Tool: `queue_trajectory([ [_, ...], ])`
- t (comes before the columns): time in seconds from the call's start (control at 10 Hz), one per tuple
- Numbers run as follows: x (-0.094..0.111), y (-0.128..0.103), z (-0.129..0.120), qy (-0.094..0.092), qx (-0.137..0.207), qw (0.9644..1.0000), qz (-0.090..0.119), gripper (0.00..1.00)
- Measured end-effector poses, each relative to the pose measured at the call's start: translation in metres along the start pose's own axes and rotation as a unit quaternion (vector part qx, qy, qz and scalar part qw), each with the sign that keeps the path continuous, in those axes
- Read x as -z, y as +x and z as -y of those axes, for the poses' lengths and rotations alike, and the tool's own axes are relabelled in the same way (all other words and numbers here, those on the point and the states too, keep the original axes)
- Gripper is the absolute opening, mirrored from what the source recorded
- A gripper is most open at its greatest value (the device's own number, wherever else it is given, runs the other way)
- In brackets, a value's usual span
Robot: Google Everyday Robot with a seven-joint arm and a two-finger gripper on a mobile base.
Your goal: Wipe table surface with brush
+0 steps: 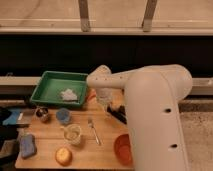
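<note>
The table surface is a light tan plank top in the lower left of the camera view. The black brush lies or hangs low over its far right part, partly hidden behind my white arm. My gripper is at the end of the arm's wrist, just above and left of the brush's near end. I cannot tell whether it touches the brush.
A green tray with a white crumpled thing sits at the back left. On the table are a dark small bowl, a blue cup, a clear cup, a silver fork, a blue sponge, an orange fruit and a red bowl.
</note>
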Motion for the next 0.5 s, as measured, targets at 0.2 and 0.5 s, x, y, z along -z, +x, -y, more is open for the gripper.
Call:
queue_trajectory([
  [0.2, 0.001, -0.017, -0.010, -0.001, 0.015, 0.9999, 0.006, 0.06],
  [0.5, 0.007, -0.026, -0.033, -0.008, 0.046, 0.9986, 0.023, 0.06],
])
